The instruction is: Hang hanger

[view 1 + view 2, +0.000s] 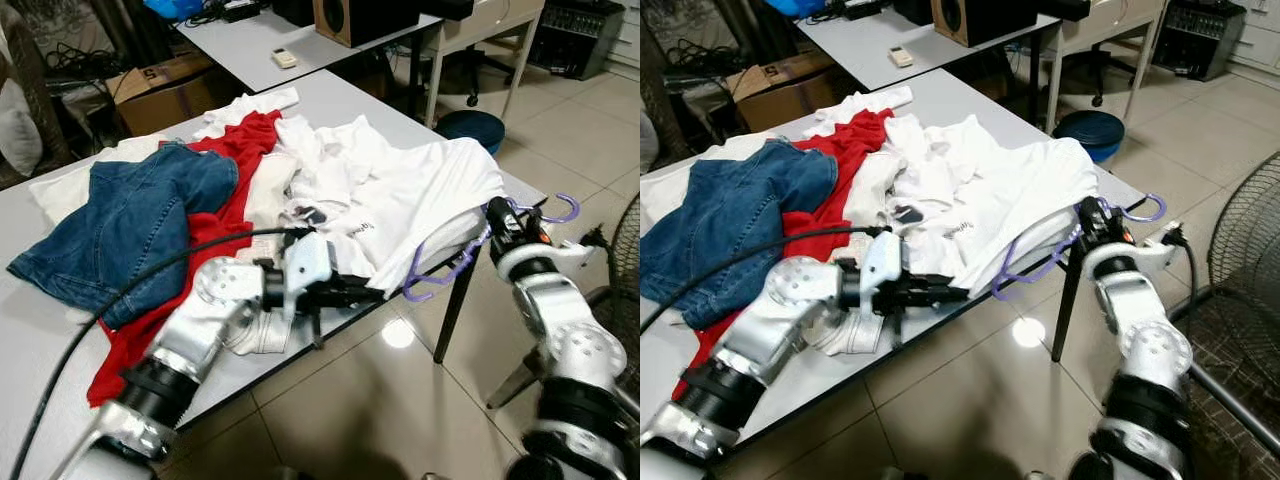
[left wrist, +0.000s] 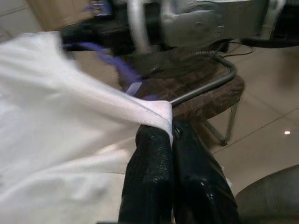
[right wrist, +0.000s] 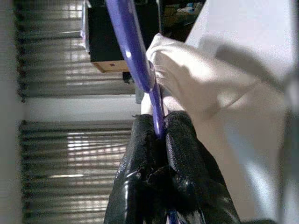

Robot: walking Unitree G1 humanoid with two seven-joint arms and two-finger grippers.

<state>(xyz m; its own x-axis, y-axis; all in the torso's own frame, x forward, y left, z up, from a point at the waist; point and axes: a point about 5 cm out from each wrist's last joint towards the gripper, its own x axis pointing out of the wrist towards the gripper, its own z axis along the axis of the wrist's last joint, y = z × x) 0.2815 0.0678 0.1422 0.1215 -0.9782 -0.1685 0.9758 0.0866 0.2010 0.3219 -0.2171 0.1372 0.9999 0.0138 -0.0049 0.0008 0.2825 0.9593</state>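
Gripping the purple hanger near its hook end, the right gripper sat at the table's right near corner, w/ both black fingers closed tight on the thin plastic rod, as the right wrist view made plain. The hook curled out to the right of that grip, past the table edge and over the tiled floor. From the fingers the hanger's long axis ran leftward and a bit nearer/lower, its shoulder bar tucked inside the hem of the white shirt, which drooped over the table edge. The left gripper was further left along the same near edge, fingers pressed together on a fold of that shirt's hem; the left wrist view showed white cloth pinched between the pads and the purple bar just beyond. So the hanger lay between the two grippers, roughly along the table edge, w/ the right arm clearly the nearer one to the hook and the left holding only fabric. Judging from this, the step in hand was seating the shirt on the hanger, not yet hanging it; no rail or rod was visible. Behind, blue jeans and a red garment lay piled on the left part of the table, well apart from the work.
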